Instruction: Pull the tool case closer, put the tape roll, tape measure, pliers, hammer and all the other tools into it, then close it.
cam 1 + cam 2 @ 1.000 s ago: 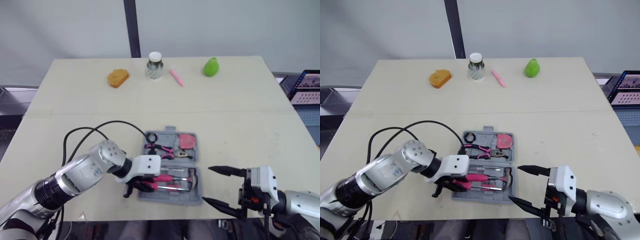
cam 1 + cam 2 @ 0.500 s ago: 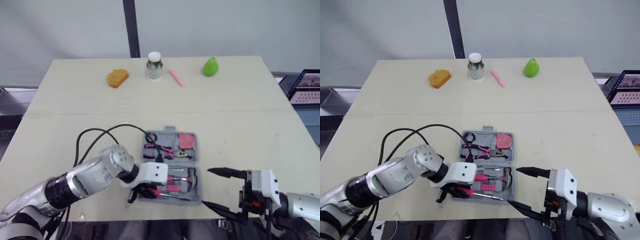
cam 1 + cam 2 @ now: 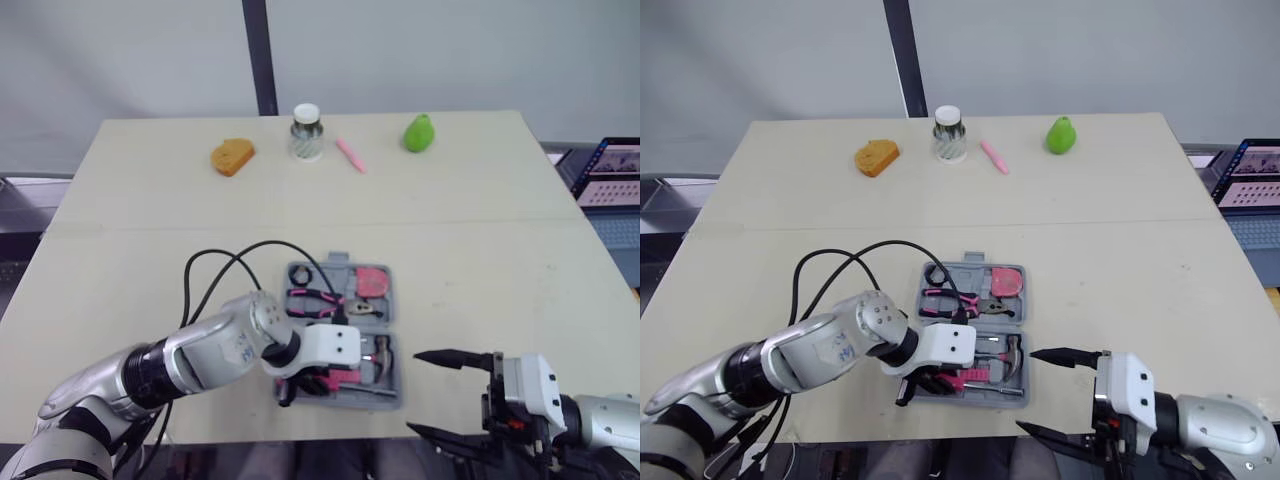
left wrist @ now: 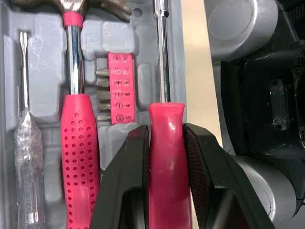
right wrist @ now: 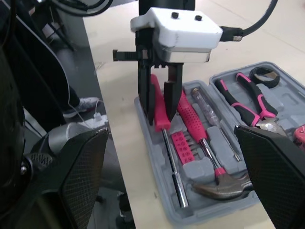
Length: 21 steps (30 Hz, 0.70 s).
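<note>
Head views: the open tool case (image 3: 392,300) lies flat at the near edge of the worktop (image 3: 480,230), about midway along that edge. Its far half holds the black tape roll (image 3: 300,273), the pink-handled pliers (image 3: 320,298) and the pink tape measure (image 3: 374,281).

Left wrist view: my left fingers (image 4: 139,148) pinch the pink handle of a screwdriver (image 4: 166,157). Its steel shaft runs along the outermost slot of the case's near half, next to the rim nearest the worktop's near edge. I cannot tell whether the screwdriver is fully seated in that slot. Beside it, in order, lie a pink bit strip (image 4: 117,88), the hammer (image 4: 76,129) with its perforated pink grip, and a clear-handled tester (image 4: 26,143), each in its own recess.

My right fingers (image 3: 450,357) are spread wide and hold nothing. They sit at the near edge of the worktop, to the right of the case and apart from it, with the tips pointing toward the case.

Along the far edge of the worktop, well apart from the case, stand a slice of bread, a jar (image 3: 305,133) with a white lid, a pink pen (image 3: 351,155) and a green pear (image 3: 418,132). A black cable (image 3: 215,265) loops from my left arm over the worktop back to the white housing of my left gripper. A laptop (image 3: 615,175) shows beyond the worktop's right edge.
</note>
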{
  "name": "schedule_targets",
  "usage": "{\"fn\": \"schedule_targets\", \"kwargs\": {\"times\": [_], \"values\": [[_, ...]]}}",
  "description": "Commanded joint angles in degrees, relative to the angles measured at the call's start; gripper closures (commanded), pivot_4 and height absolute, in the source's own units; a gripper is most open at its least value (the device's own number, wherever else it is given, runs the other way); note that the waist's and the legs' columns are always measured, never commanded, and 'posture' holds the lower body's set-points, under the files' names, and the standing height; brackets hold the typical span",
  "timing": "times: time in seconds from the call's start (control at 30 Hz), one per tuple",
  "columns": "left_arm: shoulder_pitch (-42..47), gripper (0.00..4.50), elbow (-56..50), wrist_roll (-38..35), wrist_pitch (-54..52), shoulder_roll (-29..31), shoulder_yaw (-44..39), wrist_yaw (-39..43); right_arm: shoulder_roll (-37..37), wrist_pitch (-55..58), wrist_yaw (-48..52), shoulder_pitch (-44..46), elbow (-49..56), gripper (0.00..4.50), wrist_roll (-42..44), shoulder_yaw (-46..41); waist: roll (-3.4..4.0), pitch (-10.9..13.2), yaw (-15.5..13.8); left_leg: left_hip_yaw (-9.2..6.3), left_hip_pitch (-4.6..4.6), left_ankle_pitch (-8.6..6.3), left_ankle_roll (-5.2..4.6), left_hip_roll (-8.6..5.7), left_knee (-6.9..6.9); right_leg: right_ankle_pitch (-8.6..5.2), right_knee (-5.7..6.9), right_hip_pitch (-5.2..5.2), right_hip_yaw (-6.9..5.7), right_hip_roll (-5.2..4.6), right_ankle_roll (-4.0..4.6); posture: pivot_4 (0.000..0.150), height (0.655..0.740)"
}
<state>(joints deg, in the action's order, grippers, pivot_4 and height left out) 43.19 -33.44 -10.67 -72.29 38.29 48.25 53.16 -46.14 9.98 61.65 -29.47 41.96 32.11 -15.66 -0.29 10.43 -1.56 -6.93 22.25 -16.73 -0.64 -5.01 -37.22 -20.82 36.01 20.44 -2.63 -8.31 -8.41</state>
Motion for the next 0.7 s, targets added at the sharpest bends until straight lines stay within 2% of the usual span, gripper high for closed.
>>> {"fn": "schedule_targets", "kwargs": {"times": [0.03, 0.7], "values": [[0.0, 3.92, -3.0, -1.4, -1.3, -0.3, -0.8, -1.5, -0.5, -2.7, 1.8, -0.7, -0.7, 0.0, -1.4, -2.2, 0.0, 0.0, 0.0, 0.0, 0.0, 0.0, 0.0, 0.0, -0.01, 0.0, 0.0, 0.0, 0.0, 0.0, 0.0, 0.15, 0.74], [0.7, 3.92, -3.0, -5.6, -3.9, -1.1, 0.5, -6.8, -0.4, -3.1, 1.5, -2.3, -0.2, 0.0, -2.0, -2.9, 0.0, 0.0, -0.1, 0.01, 0.0, 0.0, 0.0, -0.01, -0.04, 0.0, -0.01, -0.01, 0.03, -0.01, 0.0, 0.15, 0.74]]}}
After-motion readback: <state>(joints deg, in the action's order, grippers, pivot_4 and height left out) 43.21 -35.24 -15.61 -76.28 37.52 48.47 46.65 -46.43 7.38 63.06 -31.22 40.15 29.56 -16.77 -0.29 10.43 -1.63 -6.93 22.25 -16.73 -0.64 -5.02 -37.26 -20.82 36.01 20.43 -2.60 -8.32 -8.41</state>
